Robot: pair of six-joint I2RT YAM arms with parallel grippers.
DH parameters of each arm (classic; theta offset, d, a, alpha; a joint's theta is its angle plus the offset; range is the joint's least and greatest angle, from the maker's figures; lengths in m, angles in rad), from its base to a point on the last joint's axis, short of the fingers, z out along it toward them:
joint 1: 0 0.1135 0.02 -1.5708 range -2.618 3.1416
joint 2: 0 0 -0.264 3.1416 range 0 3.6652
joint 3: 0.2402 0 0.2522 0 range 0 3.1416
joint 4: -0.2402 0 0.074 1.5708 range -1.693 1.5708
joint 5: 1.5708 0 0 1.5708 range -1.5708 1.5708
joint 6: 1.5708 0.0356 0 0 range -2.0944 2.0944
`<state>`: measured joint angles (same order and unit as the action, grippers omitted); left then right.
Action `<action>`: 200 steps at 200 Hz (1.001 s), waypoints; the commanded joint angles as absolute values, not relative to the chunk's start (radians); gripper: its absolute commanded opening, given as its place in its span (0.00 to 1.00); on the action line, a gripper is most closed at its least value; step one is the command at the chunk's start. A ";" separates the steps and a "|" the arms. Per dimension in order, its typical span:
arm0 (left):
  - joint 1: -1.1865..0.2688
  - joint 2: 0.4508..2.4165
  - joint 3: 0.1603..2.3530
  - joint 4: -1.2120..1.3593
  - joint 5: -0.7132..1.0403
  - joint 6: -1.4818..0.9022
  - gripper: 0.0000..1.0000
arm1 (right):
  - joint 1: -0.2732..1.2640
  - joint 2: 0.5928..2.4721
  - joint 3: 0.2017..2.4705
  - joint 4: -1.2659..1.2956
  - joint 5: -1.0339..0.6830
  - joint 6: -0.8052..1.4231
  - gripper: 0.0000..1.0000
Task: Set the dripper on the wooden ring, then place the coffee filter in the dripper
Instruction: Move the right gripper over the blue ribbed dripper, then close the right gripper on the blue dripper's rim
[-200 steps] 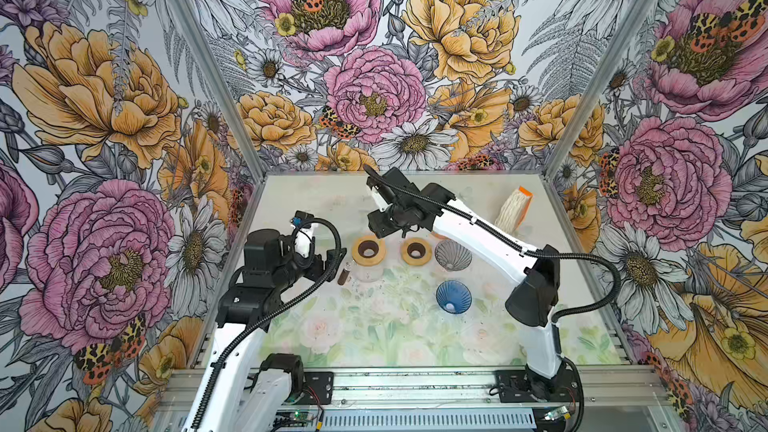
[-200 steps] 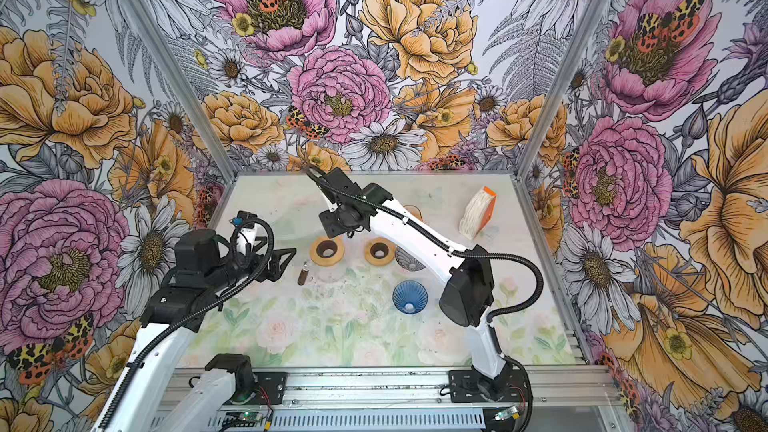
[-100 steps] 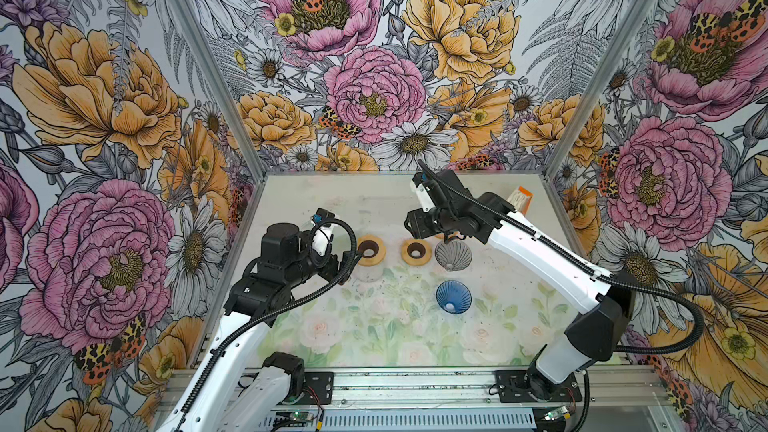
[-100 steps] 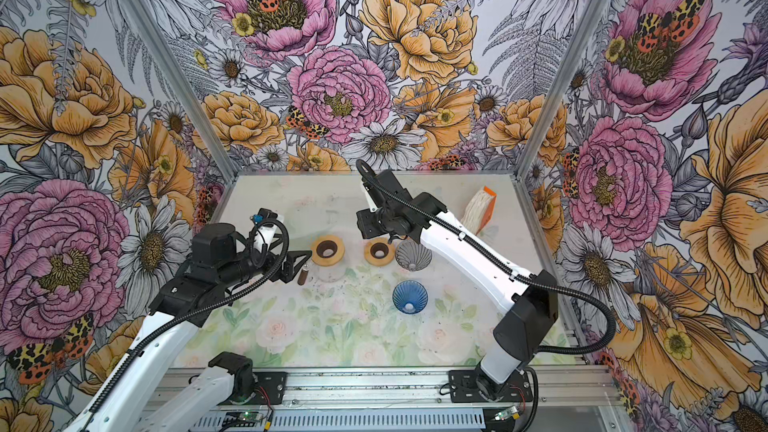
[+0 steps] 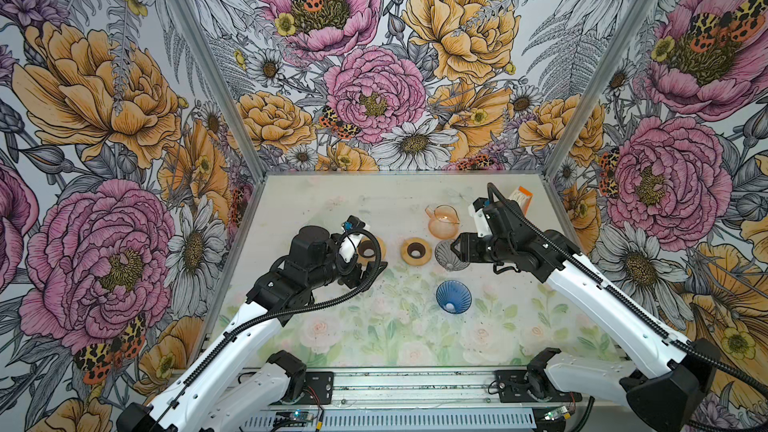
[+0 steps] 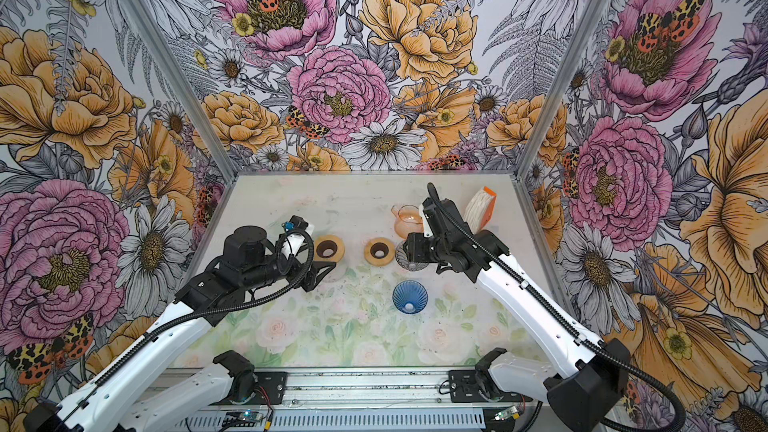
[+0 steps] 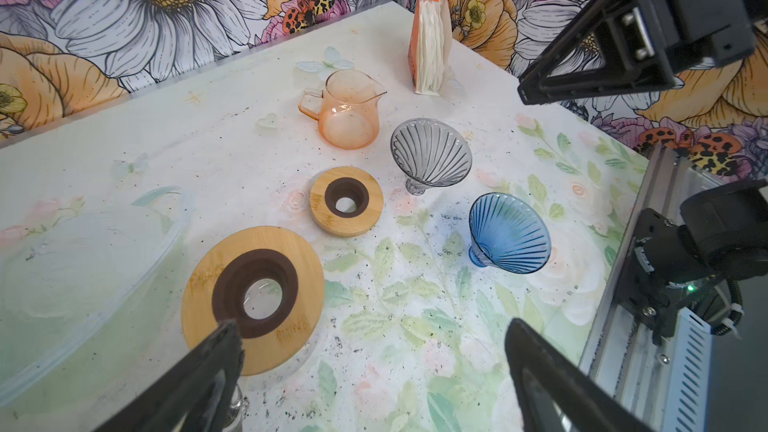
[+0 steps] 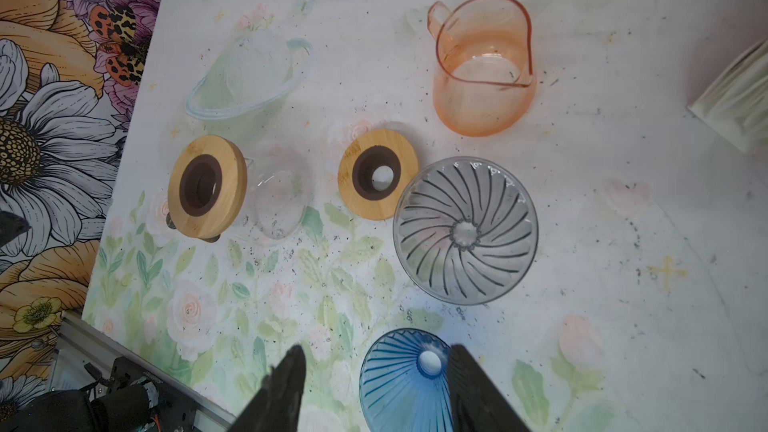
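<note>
The coffee filters (image 5: 519,198) (image 7: 430,56) are a stack of white papers upright in an orange holder at the back right of the table. A grey ribbed dripper (image 5: 444,251) (image 8: 465,230) stands mid-table, and a blue dripper (image 5: 453,297) (image 7: 509,232) stands nearer the front. My right gripper (image 5: 456,248) (image 8: 376,353) hovers above the grey dripper, open and empty; the blue dripper lies below its fingertips in the right wrist view. My left gripper (image 5: 366,272) (image 7: 372,328) is wide open and empty beside the left wooden ring.
Two wooden rings with brown centres lie left of the grey dripper: one (image 5: 415,250) flat on the table, the other (image 5: 372,248) on a clear glass server (image 8: 278,197). An orange glass pitcher (image 5: 442,221) stands behind the grey dripper. Patterned walls enclose three sides.
My right gripper has swung right, from above the wooden rings to above the grey dripper. My left arm has reached further in towards the left wooden ring.
</note>
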<state>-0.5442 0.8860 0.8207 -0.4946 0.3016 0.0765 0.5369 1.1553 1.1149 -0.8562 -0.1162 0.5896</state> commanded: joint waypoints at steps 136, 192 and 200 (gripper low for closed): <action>-0.689 1.019 0.721 -0.306 0.256 -0.035 0.99 | 0.505 1.131 0.780 -0.825 -0.216 0.711 0.50; -0.691 1.011 0.708 -0.306 0.242 -0.049 0.99 | 0.502 1.179 0.731 -0.736 -0.255 0.715 0.46; -0.692 1.008 0.704 -0.307 0.239 -0.050 0.99 | 0.502 1.183 0.725 -0.726 -0.260 0.715 0.46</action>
